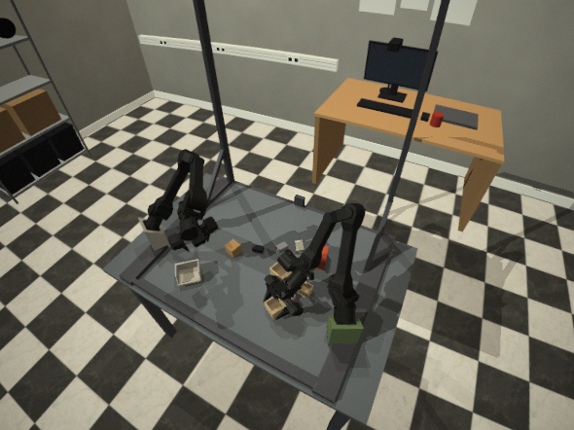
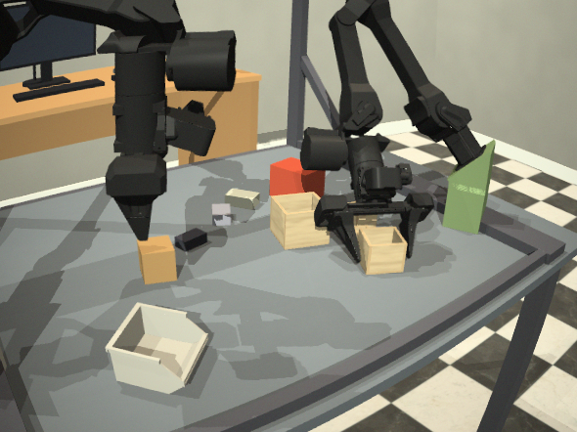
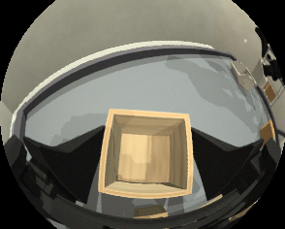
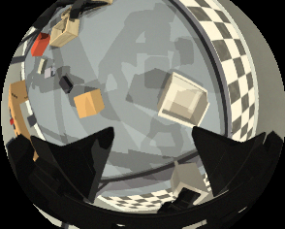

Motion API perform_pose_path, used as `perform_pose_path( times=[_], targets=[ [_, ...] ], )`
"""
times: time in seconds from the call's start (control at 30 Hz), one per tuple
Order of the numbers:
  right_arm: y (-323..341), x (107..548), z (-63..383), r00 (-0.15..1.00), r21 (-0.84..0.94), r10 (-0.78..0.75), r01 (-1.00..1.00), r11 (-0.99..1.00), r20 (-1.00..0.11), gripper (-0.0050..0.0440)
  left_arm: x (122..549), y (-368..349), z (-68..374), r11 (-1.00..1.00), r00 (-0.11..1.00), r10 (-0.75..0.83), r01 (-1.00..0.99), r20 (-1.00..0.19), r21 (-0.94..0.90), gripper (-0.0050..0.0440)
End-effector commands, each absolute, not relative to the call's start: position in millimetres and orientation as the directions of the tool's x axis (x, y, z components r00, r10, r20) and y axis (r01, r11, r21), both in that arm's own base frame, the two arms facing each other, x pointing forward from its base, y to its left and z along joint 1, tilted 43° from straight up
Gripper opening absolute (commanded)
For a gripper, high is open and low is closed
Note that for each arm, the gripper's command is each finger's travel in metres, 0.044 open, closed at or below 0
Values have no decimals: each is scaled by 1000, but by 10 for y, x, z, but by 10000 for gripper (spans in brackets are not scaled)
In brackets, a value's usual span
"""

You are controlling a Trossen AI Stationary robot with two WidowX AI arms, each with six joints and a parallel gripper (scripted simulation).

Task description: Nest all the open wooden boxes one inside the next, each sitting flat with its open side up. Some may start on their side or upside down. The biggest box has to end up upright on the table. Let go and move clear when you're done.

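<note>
A small open wooden box (image 2: 382,250) stands upright on the table, open side up. My left gripper (image 2: 382,256) is open, with a finger on each side of this box; the left wrist view looks straight down into the box (image 3: 147,153). A larger open wooden box (image 2: 297,220) stands upright just beside it, and both show in the top view (image 1: 281,287). A bit of tan wood shows behind the left gripper; I cannot tell what it is. My right gripper (image 2: 142,230) is open and empty, hanging off to the side of an orange cube (image 2: 156,259).
A white open bin (image 2: 156,347) sits near the front edge. A red block (image 2: 293,176) stands behind the larger box. A small black block (image 2: 192,238), a grey piece (image 2: 222,213) and a cream block (image 2: 242,197) lie mid-table. A green base (image 2: 468,191) holds the left arm.
</note>
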State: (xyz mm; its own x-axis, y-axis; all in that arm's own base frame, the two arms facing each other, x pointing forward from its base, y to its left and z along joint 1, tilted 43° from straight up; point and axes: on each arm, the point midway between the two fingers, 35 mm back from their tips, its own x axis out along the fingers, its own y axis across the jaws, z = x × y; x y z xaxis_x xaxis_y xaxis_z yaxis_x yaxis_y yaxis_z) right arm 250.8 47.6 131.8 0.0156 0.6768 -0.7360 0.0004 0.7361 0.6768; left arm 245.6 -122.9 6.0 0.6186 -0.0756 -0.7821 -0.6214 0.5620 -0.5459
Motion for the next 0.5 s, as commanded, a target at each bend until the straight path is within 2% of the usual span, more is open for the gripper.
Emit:
perform_pose_path(
  times=[0.0,0.1,0.33,0.47],
  targets=[
    [463,2514,1348,27,677,677,-8,736,-736,400,2459,-1204,138,564,579,-156,-613,-800,-554,400],
    [463,2514,1348,27,677,677,-8,736,-736,400,2485,-1205,171,564,571,-175,-610,-802,-557,400],
    [463,2514,1348,27,677,677,-8,736,-736,400,2495,-1061,311,567,436,-349,-607,-829,-557,400],
    [463,2514,1348,27,677,677,-8,736,-736,400,2486,-1034,297,571,399,-372,-614,-838,-545,400]
  ],
)
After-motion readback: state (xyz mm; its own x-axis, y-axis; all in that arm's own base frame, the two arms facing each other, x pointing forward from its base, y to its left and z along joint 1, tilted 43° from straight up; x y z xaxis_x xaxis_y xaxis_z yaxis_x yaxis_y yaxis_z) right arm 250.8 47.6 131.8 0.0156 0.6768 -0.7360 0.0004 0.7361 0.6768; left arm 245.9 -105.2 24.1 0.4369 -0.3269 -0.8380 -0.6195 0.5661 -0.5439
